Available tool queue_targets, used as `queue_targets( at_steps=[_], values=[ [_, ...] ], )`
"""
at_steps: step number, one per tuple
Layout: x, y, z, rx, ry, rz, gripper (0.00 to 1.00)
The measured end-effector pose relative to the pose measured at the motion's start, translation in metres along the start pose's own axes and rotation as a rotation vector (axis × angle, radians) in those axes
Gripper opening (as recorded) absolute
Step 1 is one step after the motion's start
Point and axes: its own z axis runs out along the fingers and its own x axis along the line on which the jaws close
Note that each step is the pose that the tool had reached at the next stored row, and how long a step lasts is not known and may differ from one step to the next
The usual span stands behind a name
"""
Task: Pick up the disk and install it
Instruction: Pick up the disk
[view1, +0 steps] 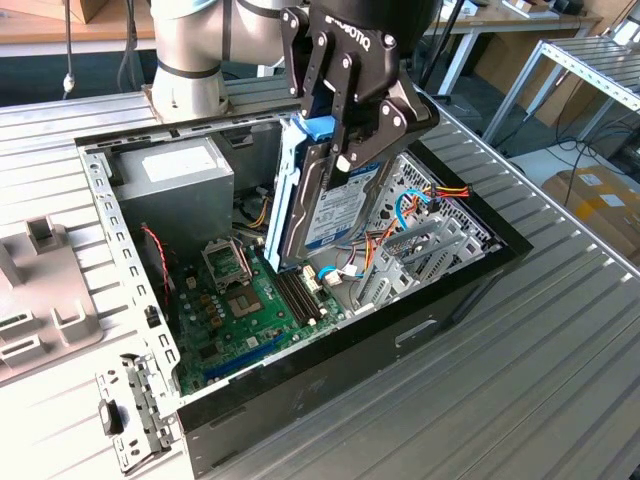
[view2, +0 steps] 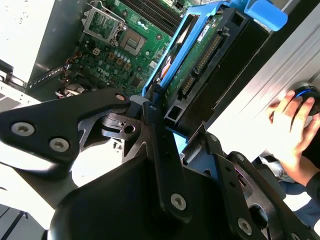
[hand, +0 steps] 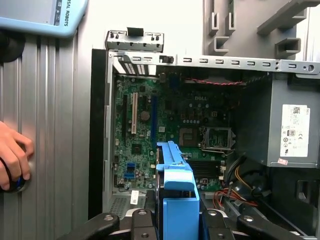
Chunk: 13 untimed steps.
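My gripper (view1: 330, 140) is shut on the disk (view1: 335, 205), a silver-black drive with a white and blue label and blue side rails. The disk hangs on edge, almost upright, over the middle of the open computer case (view1: 470, 285), its lower end just above the motherboard (view1: 235, 305). In the second wrist view the disk (view2: 202, 57) sits clamped between the black fingers (view2: 156, 145). In the first wrist view its blue rail (hand: 177, 197) rises between the jaws, above the board (hand: 165, 117).
A grey power-supply box (view1: 185, 175) fills the case's far corner. A metal cage (view1: 425, 245) with coloured cables lies on the exterior view's right. A person's hand (view2: 295, 120) rests on the slatted table beside the case. Grey fixtures (view1: 45, 290) stand on the exterior view's left.
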Motion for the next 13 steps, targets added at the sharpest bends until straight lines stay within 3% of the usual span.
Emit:
queue_targets(
  at_steps=[13],
  values=[
    [0.0079,-0.0109,0.0007,0.0000,0.0001,0.000,0.37]
  ],
)
